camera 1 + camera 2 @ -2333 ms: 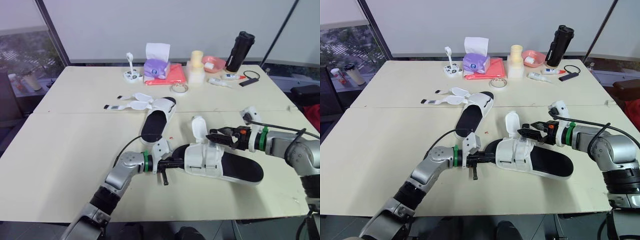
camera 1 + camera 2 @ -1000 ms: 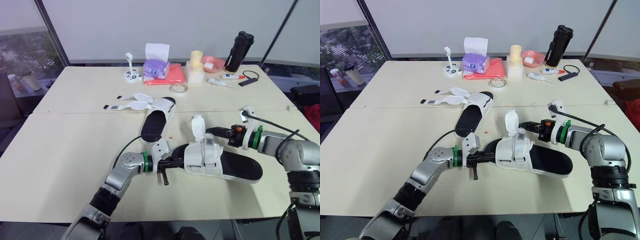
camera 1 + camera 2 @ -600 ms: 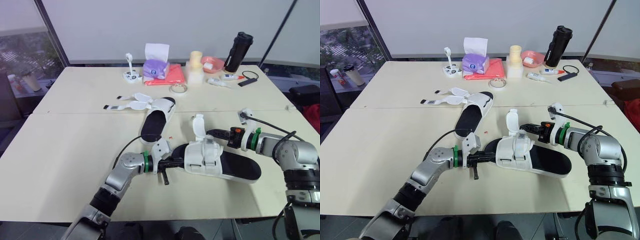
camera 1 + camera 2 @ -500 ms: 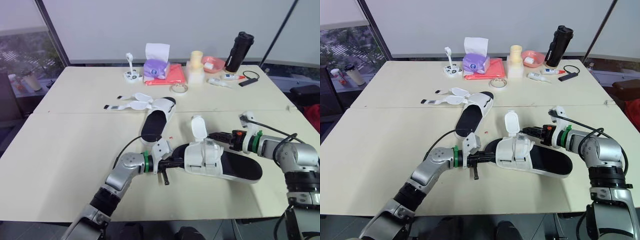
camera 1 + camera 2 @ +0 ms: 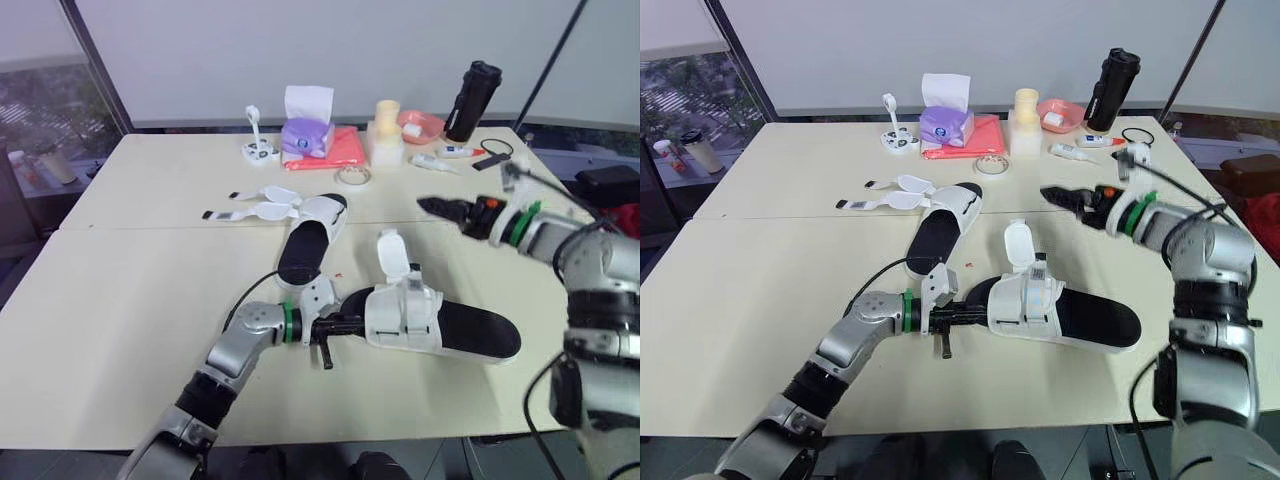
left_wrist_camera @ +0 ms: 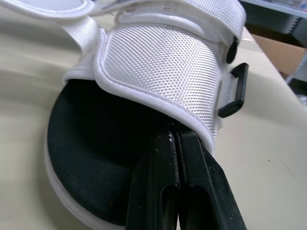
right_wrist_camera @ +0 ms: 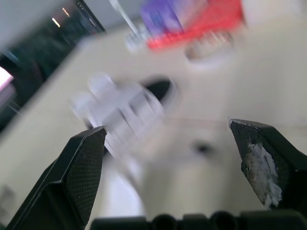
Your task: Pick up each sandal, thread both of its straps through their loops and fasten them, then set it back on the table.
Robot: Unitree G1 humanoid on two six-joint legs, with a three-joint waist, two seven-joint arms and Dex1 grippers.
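Mostly white sandal, one strap upright

cream table under near sandal, far sandal, tissue box, black flask

You have soft, even daylight on the table, entering by the window off its far left corner. Shadows under the sandal are faint. The right wrist view is motion-smeared.

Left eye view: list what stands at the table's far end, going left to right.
White stand → purple tissue box → tape roll → cream container → pink bowl → black bottle
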